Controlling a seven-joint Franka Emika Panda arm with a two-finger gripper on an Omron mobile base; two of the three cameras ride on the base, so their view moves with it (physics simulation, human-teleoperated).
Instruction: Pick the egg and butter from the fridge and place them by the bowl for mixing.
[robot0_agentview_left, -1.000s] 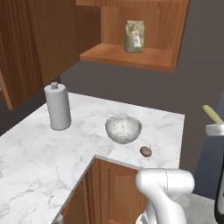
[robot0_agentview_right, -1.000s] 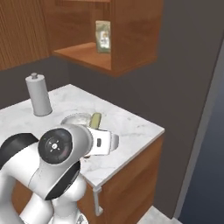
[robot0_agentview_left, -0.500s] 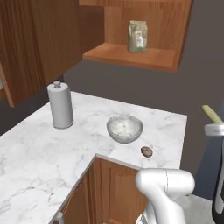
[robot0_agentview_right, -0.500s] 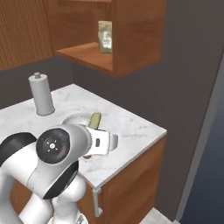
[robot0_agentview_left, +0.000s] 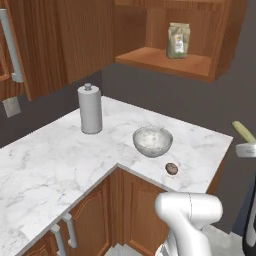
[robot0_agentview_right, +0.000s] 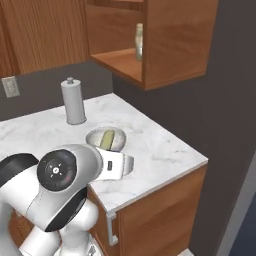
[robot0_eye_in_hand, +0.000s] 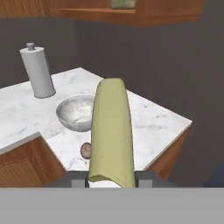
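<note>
Counter, bowl and roll have all slid across both base views together, so the base is shifting, not the things moving

Clamped in the gripper (robot0_eye_in_hand: 112, 179), the thin yellow-olive butter stick (robot0_eye_in_hand: 111, 131) juts up centre frame in the hand view; the small dull brown egg (robot0_agentview_left: 171, 168) already lies on the white marble counter (robot0_agentview_left: 60, 155) right of centre, just beside the glossy pale grey bowl (robot0_agentview_left: 152, 141), the tall grey-white roll (robot0_agentview_left: 90, 109) well apart at upper left – likely only the butter remains to be set down
</note>
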